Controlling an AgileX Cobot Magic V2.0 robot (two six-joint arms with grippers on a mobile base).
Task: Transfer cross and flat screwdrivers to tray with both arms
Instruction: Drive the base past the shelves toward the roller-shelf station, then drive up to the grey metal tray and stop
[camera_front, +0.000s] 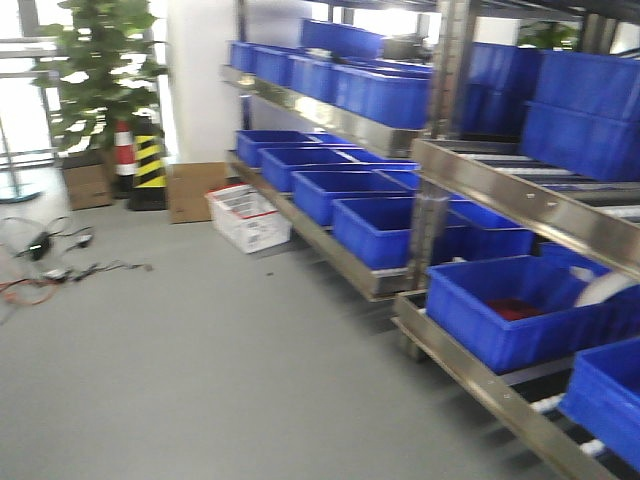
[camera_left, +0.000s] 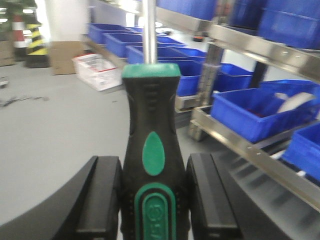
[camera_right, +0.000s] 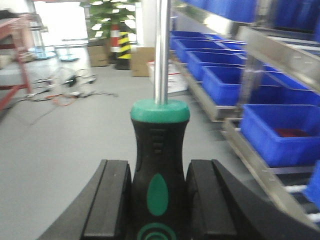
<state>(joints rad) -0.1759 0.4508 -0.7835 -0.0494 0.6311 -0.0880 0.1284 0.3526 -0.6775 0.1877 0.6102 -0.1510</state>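
left end effector (camera_left: 155, 200) clamps a green-and-black screwdriver (camera_left: 151, 100) by its handle, right end effector (camera_right: 159, 200) a second screwdriver (camera_right: 159, 135), shafts pointing up, likely for steady carrying.

L claw (camera_left: 155, 167) & R claw (camera_right: 159, 170) both clamped, fingers parallel.

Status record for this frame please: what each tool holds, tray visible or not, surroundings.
left tool: shut on left screwdriver, green-and-black handle, shaft running out the top of the view
right tool: shut on right screwdriver, green-and-black handle, shaft running out the top of the view
tip types: cannot tell, tips out of frame
tray: not in any view
surroundings: blue bins on metal racks, grey floor, striped cone
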